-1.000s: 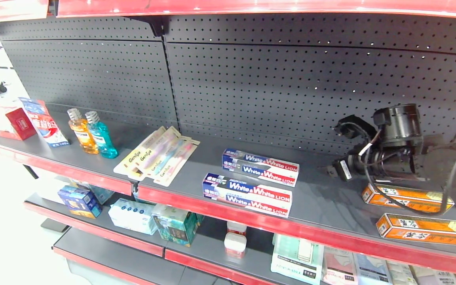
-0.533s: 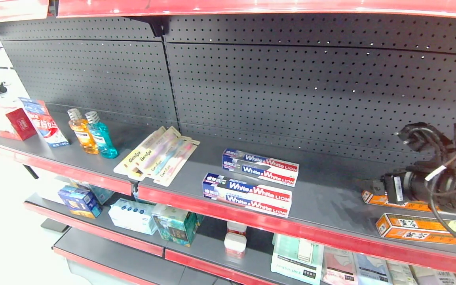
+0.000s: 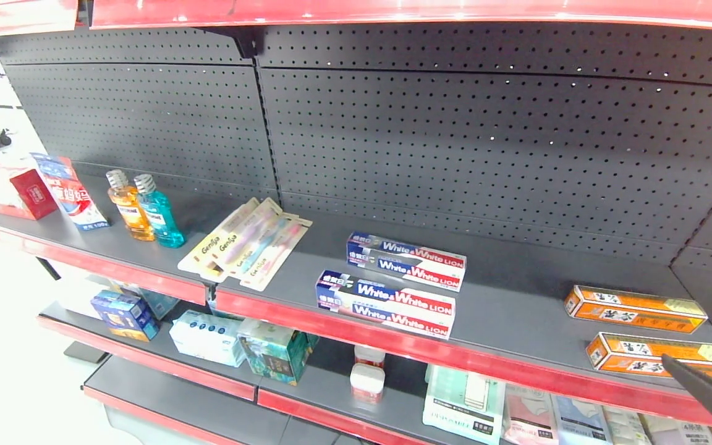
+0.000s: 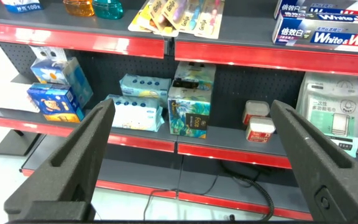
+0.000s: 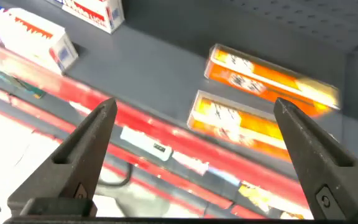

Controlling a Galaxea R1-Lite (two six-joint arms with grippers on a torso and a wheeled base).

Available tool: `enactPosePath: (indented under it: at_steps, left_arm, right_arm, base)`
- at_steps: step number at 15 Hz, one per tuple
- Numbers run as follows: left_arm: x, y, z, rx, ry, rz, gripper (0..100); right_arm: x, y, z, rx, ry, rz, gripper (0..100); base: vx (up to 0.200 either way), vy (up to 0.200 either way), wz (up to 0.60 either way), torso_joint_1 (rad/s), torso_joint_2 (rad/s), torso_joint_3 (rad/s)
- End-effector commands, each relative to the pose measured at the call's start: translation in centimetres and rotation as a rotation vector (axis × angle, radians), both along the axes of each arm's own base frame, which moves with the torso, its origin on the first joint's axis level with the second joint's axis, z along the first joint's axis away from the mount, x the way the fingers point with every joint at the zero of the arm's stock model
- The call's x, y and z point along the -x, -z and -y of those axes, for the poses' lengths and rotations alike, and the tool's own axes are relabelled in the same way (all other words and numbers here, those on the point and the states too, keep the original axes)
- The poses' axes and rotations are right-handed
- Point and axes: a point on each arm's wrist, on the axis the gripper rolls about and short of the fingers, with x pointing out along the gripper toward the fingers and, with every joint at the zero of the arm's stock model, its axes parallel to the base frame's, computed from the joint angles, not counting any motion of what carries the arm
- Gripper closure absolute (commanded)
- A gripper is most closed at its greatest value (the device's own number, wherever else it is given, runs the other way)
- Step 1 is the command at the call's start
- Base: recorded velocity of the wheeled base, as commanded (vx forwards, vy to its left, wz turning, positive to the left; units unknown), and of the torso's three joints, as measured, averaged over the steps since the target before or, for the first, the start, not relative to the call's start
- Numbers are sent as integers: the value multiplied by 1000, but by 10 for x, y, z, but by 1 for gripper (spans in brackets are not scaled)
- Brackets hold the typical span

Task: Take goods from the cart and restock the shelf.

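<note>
Our right gripper [image 5: 194, 107], jaws apart and empty, hangs near the shelf's [image 3: 517, 303] front orange box [image 3: 652, 357]; our left gripper [image 4: 191, 104] gapes too.

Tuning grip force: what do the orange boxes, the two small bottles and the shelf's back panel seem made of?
Orange boxes: likely glossy printed cardboard; crisp folded edges, sheen. Bottles: probably clear plastic; coloured liquid shows through, caps ribbed silvery. Back panel: seemingly matte dark painted metal, perforated.

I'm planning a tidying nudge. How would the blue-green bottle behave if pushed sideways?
The blue-green bottle stands upright, taller than wide, so it may tip rather than slide. The orange bottle stands right beside it and would likely get knocked.
</note>
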Motion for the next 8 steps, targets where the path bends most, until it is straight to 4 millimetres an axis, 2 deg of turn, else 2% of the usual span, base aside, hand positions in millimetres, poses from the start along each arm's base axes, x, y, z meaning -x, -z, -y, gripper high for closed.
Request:
enactPosePath:
  at_steps: [1,4,8]
  left_arm:
    - [0,0,0,0,0,-1,0]
    - [0,0,0,0,0,0,0]
    - [0,0,0,0,0,-1,0]
  right_arm:
    - [57,35,2,6,-5,188,0]
    - [73,46,1,5,-3,193,0]
    - [83,50,0,10,18,234,0]
  base:
    - [0,0,0,0,0,0]
    - [0,0,0,0,0,0]
    - [0,0,0,0,0,0]
